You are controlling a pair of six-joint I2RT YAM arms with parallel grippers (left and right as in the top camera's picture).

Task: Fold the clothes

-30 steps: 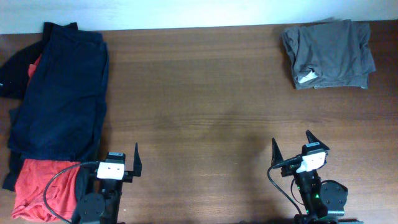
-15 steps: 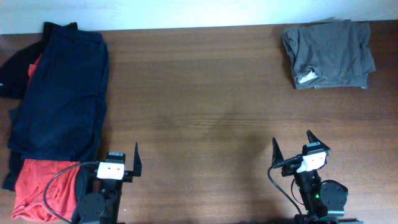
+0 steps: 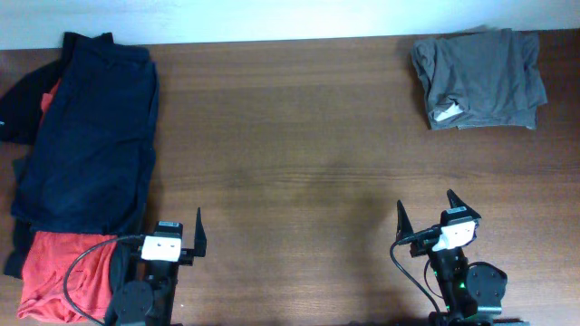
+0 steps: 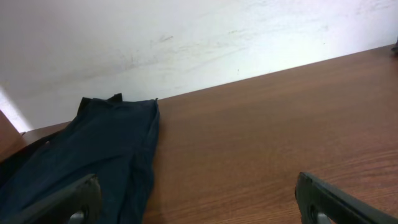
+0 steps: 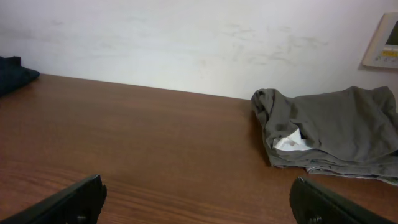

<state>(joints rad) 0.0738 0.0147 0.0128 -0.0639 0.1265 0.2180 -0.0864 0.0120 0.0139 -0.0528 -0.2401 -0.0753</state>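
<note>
A large dark navy-blue shorts-like piece (image 3: 91,136) lies on top of a clothes pile at the table's left side. It also shows in the left wrist view (image 4: 93,155). A red T-shirt (image 3: 59,272) sticks out under it at the front, and black pieces (image 3: 18,104) at the far left. My left gripper (image 3: 172,234) is open and empty near the front edge, just right of the pile; its fingers show in the left wrist view (image 4: 199,202). My right gripper (image 3: 426,213) is open and empty at the front right (image 5: 199,199).
A folded plain grey garment with a small white tag (image 3: 478,80) lies at the back right corner and shows in the right wrist view (image 5: 329,134). The brown wooden table (image 3: 299,154) meets a white wall (image 5: 186,43) at the back.
</note>
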